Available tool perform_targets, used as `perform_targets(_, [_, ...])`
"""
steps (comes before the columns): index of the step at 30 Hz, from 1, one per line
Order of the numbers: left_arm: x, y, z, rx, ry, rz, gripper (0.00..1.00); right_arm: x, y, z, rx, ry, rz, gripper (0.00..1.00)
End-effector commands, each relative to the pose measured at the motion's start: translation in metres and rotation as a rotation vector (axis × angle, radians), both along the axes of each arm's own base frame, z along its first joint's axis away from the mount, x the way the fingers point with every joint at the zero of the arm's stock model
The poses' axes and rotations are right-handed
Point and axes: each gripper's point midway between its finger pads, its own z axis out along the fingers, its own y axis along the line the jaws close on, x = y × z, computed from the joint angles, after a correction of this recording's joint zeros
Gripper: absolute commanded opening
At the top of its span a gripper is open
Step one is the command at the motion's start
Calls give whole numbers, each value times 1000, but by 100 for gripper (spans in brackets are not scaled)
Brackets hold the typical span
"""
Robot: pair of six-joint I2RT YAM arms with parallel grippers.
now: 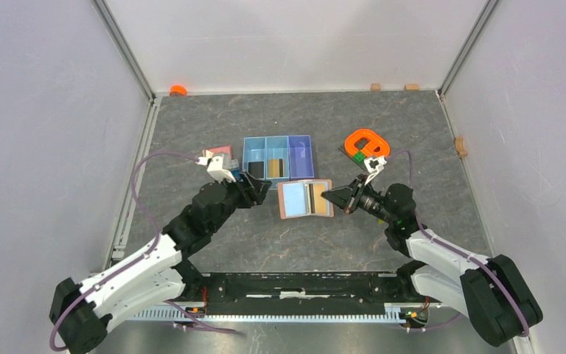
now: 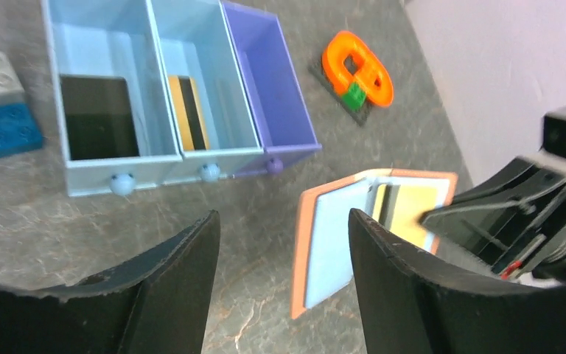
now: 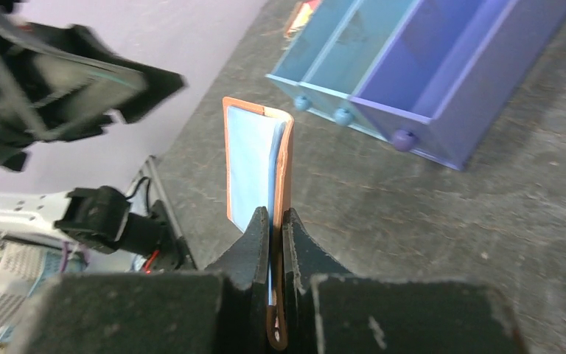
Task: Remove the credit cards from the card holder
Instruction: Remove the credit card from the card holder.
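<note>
The salmon-brown card holder [image 1: 306, 199] is held open in the air above mid-table, grey-blue inside; it also shows in the left wrist view [image 2: 339, 243] and the right wrist view [image 3: 254, 162]. A tan card [image 2: 413, 214] sits in its right pocket. My right gripper [image 1: 332, 196] is shut on the holder's right flap [image 3: 276, 221]. A black card [image 2: 96, 116] and a tan card with a dark stripe [image 2: 189, 110] lie in the blue tray [image 1: 278, 138]. My left gripper [image 1: 259, 188] is open and empty [image 2: 284, 243], between the tray and the holder's left edge.
The three-compartment tray [image 2: 118, 161] stands just behind the holder; its purple end compartment [image 3: 442, 81] holds nothing visible. Toy bricks [image 1: 217, 155] sit left of the tray. An orange ring piece [image 1: 366, 144] with a green brick lies back right. Walls enclose three sides.
</note>
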Motion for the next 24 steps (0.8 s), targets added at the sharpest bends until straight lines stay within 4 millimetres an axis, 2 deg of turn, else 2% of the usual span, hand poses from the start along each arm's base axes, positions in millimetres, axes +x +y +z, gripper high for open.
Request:
perform_targets(1, [3,32,37,-82,-103,148,71,23,-13,0,-90,-24,-118,0])
perform_targets(2, [-3,26,44,-116,-144,97,71,25,-14,0,-100,-28,-128,0])
perform_targets(4, [-22,1,63,-196,-263,-100,67,25,-14,2,-96,-34,-126,0])
perform_targets(7, [-53,-32,85,-273,-381,-358,53,17,-7,12,-52,-63,-70,0])
perform_targets(11, [-59,-65,76,-232,-297,-531,37,6,2,26,12,-92,4,0])
perform_targets(15, [-65,-96,64,-268,-205,-681,24,-2,5,36,66,-114,47,0])
perform_targets(17, [-64,-108,53,-279,-140,-725,19,-5,6,40,83,-123,58,0])
perform_targets(20, [-60,-117,40,-268,-73,-747,18,-11,7,47,114,-139,79,0])
perform_targets(24, [-43,-113,18,-203,8,-652,20,-17,8,54,145,-150,103,0])
